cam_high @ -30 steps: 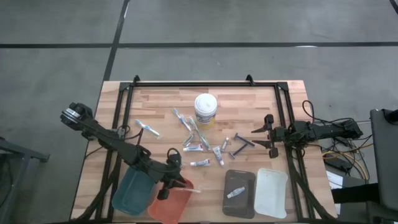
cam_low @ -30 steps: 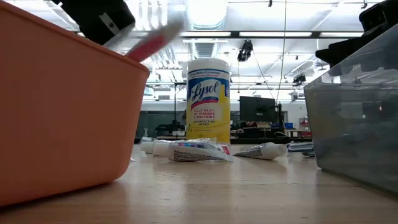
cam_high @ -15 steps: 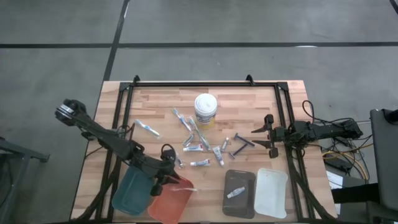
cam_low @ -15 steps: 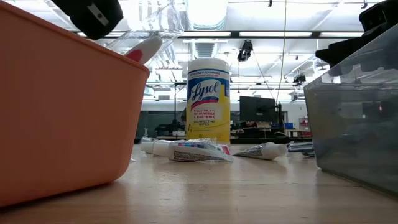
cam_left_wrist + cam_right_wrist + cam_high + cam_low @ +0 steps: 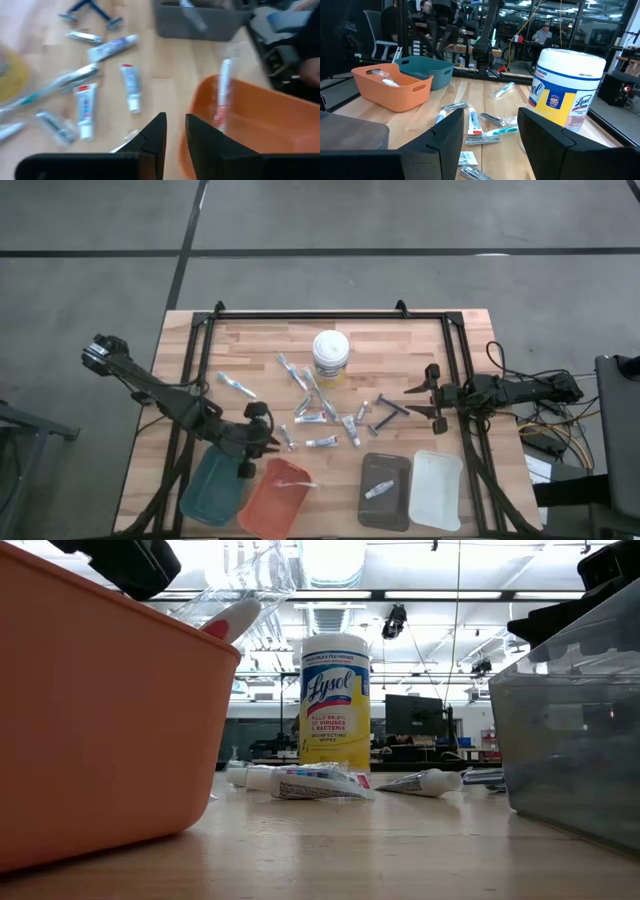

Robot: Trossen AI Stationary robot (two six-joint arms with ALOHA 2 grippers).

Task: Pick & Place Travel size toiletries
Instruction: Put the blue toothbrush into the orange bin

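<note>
A slim clear-wrapped toothbrush with a pink handle (image 5: pixel 290 483) lies slantwise in the orange plastic tray (image 5: pixel 262 510), just beyond the left gripper (image 5: pixel 247 442), whose narrow-parted jaws grasp nothing.

The left arm reaches in from the table's left edge, slanting toward the near side, elbow out over the edge. Its gripper, the left gripper (image 5: pixel 250 442), is held well above the table's near-left part, fingers (image 5: pixel 156 134) parted by only a narrow gap with nothing between them. The right arm lies along the right edge, stretched inward. The right gripper (image 5: pixel 432 392) hovers there, fingers (image 5: pixel 451 131) partly open and empty.
</note>
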